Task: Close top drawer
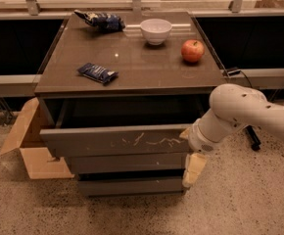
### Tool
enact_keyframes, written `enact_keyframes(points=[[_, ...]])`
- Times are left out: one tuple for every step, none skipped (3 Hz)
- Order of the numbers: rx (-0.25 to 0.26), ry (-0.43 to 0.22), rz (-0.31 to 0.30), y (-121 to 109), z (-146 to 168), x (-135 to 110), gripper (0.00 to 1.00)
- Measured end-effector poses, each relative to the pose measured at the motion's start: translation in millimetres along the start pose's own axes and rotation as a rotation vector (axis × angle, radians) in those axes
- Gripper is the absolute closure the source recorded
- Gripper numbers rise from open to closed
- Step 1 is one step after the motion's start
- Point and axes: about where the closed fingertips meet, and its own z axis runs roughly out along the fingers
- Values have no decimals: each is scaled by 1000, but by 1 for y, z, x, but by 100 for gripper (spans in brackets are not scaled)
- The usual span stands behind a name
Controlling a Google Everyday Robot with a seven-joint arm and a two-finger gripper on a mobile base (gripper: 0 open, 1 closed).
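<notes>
My gripper [193,156] is at the right end of the top drawer [107,142], half open under the bench [147,65]; the gripper is fully open. Next, push it straight inward.

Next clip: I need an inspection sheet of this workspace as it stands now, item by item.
Surface: brown glossy cabinet top, with four loose things on it.
Job's things: top drawer pulled out, dark gap behind its scratched front panel; not yet closed.
Clutter: white bowl, apple, blue snack packet, dark crumpled bag at the back left.
Grippers: gripper by the right end of the drawer fronts, below the top drawer's right corner, on the white arm.
Cables: black cable off the cabinet's right side.
Surroundings: open cardboard box on the speckled floor, left of the cabinet.
</notes>
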Motion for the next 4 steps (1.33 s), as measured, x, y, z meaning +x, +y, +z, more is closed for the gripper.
enact_keyframes(points=[[-5,-6,5,-11,2,7,0],[-24,-21,9,-20,8,12,0],[-35,-32,8,-22,11,14,0],[-51,-59,-3,-19,15,16,0]])
